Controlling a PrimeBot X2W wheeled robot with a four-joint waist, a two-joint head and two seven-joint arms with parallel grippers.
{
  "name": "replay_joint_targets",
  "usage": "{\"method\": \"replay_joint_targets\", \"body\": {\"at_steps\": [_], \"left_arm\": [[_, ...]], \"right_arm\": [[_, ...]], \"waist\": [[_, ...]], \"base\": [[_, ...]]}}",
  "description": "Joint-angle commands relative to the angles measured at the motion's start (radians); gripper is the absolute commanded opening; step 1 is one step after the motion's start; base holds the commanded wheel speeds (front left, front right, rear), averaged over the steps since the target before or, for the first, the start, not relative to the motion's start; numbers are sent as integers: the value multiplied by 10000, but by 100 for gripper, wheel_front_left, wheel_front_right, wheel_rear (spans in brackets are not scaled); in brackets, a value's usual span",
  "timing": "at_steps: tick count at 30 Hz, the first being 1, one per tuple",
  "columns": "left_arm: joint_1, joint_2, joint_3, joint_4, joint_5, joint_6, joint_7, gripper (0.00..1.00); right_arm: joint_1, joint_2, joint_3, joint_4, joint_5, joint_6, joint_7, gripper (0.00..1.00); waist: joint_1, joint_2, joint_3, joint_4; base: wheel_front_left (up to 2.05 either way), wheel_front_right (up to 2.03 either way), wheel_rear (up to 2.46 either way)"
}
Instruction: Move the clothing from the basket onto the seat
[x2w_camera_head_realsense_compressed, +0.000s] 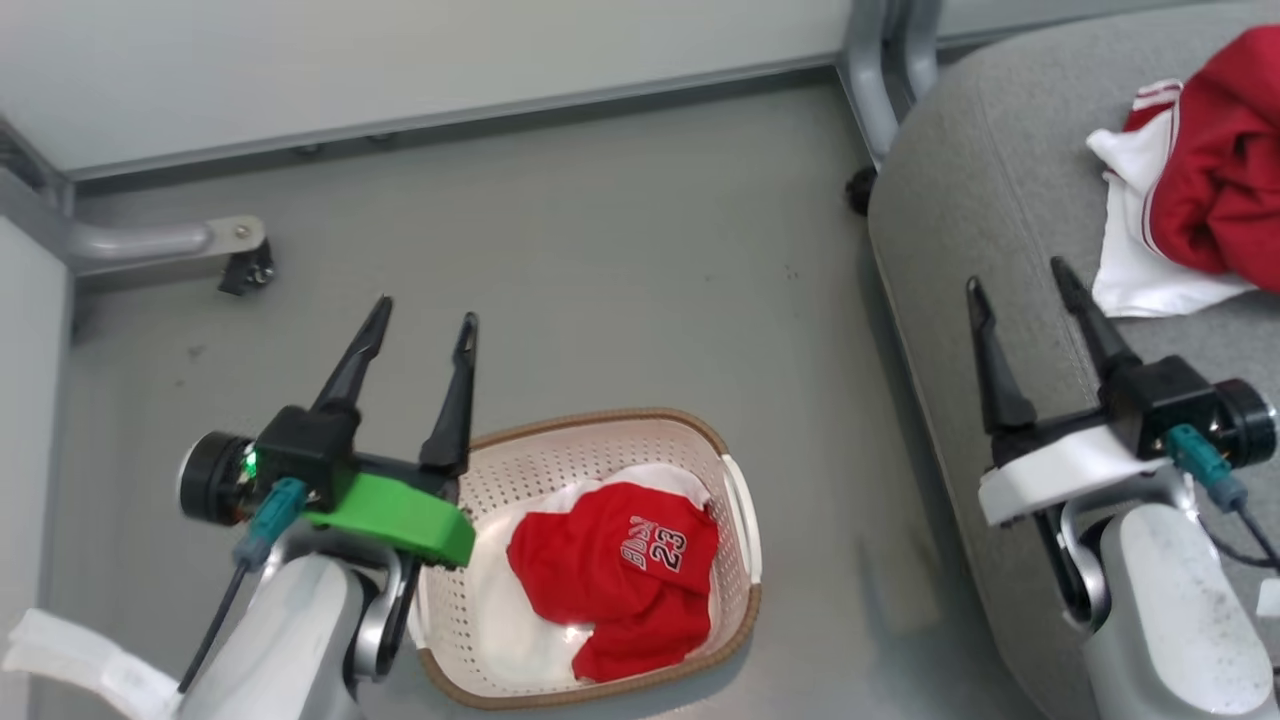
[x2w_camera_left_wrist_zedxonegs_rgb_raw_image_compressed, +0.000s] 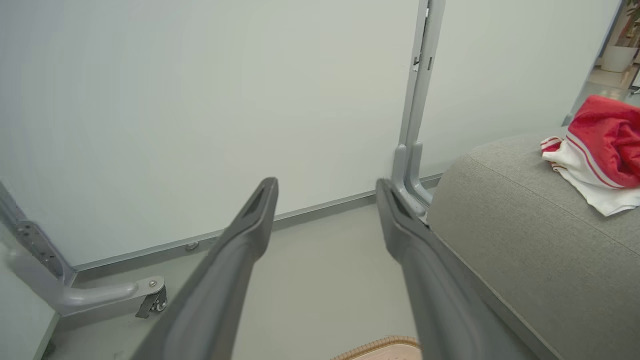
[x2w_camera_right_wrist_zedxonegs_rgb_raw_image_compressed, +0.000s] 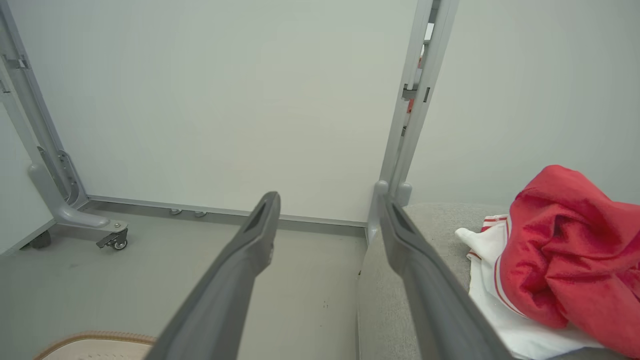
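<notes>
Number-23 jersey (x2w_camera_head_realsense_compressed: 610, 560) in basket (x2w_camera_head_realsense_compressed: 600, 415); red garment (x2w_camera_head_realsense_compressed: 1210, 190) on seat (x2w_camera_head_realsense_compressed: 960, 200).
We see the left gripper (x2w_camera_head_realsense_compressed: 425, 312) and right gripper (x2w_camera_head_realsense_compressed: 1015, 275) both spread, holding nothing.

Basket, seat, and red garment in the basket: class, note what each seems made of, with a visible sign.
Basket: probably moulded plastic, matte cream, given its regular perforations; brown rim looks woven. Seat: grey upholstery fabric, matte, textured weave, stitched seam. Garment: likely thin synthetic cloth; soft folds, slight sheen.
</notes>
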Motion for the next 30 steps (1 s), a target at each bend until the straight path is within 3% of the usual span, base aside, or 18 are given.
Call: {"method": "replay_joint_targets", "body": {"at_steps": [1,17,30], "left_arm": [[363,-57,284,-66,168,-2,-1,100],[2603,-777,3103,-720,1391,-608,-1,100],[3356,-1403,3857,-721,2098,-1182,-3,100]], "right_arm": [[286,28,38,3,62,-10,-28,100],[2199,420,389,-633,506,-10,-28,100],[3719,429,162,-1371,1020,-10,-28,100]], "waist": [[1,80,-710,685],[1,80,-1746,1104],[1,80,-2080,896]], "base": [[0,0,0],[0,0,0],[0,0,0]]}}
